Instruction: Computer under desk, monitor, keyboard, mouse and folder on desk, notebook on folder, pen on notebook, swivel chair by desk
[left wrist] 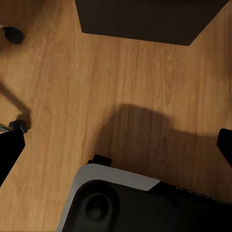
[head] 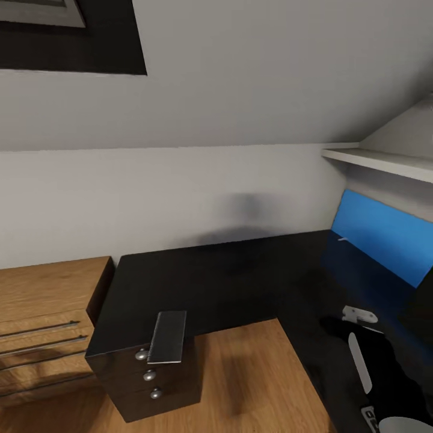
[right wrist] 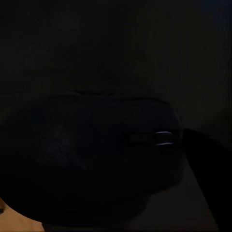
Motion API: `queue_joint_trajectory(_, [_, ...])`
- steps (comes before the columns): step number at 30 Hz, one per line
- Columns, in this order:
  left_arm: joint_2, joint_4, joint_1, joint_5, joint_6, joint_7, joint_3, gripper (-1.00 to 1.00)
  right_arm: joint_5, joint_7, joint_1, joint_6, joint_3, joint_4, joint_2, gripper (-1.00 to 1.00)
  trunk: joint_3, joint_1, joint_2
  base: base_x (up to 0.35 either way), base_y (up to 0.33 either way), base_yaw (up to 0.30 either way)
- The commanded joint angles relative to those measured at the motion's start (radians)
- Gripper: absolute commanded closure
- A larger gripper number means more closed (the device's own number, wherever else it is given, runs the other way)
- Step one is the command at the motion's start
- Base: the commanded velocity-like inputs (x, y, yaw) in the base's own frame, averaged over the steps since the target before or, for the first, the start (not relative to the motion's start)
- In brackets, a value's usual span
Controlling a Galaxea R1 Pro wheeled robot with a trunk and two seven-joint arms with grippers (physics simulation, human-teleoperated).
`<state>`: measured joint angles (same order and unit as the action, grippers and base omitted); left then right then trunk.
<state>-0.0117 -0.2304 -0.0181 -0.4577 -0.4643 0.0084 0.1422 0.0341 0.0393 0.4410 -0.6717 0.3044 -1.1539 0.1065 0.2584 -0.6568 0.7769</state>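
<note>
Glossy black worktop carries the notebook overhanging its drawer corner; right tool seemingly clamps the mouse, left tool's state unclear, most placing remains.

The desk is glossy black and L-shaped, with its drawer unit at the near left end. The dark grey notebook lies on that end, overhanging the edge above the silver knobs. In the right wrist view the rounded black mouse is seen very close.

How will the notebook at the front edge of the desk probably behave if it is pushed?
The notebook looks like a thin, flat slab, so it would probably slide in one piece rather than bend. The glossy desk may let it slide easily. One end hangs over the edge above the drawer knobs, so a push outward could tip it off.
</note>
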Motion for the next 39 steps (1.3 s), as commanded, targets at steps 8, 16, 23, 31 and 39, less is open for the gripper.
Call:
queue_joint_trajectory(8, [0.001,0.0,-0.001,-0.009,-0.004,0.001,0.01,-1.0,-0.024,0.002,-0.002,-0.002,-0.016,-0.001,0.001,1.0,0.001,0.0,0.001,-0.135,0.0,-0.022])
queue_joint_trajectory(16, [0.001,0.0,-0.001,-0.008,-0.004,0.001,0.011,-1.0,-0.106,0.001,-0.003,0.062,-0.024,0.022,0.004,1.0,0.001,0.0,0.001,-0.11,0.0,-0.002])
queue_joint_trajectory(23, [0.001,0.0,-0.001,-0.007,-0.004,0.001,0.011,-1.0,-0.181,-0.003,-0.003,0.066,-0.061,0.04,0.006,1.0,0.001,0.0,0.001,-0.004,0.0,0.0])
queue_joint_trajectory(31, [0.001,0.0,-0.001,-0.007,-0.004,0.001,0.011,-1.0,-0.19,-0.019,-0.003,0.049,-0.063,0.044,0.01,1.0,0.001,0.0,0.001,-0.13,0.0,0.0])
queue_joint_trajectory(39, [0.001,0.0,-0.001,-0.007,-0.005,0.001,0.011,-1.0,-0.189,-0.021,-0.003,0.036,-0.064,0.087,0.031,1.0,0.001,0.0,0.001,-0.034,0.0,0.0])
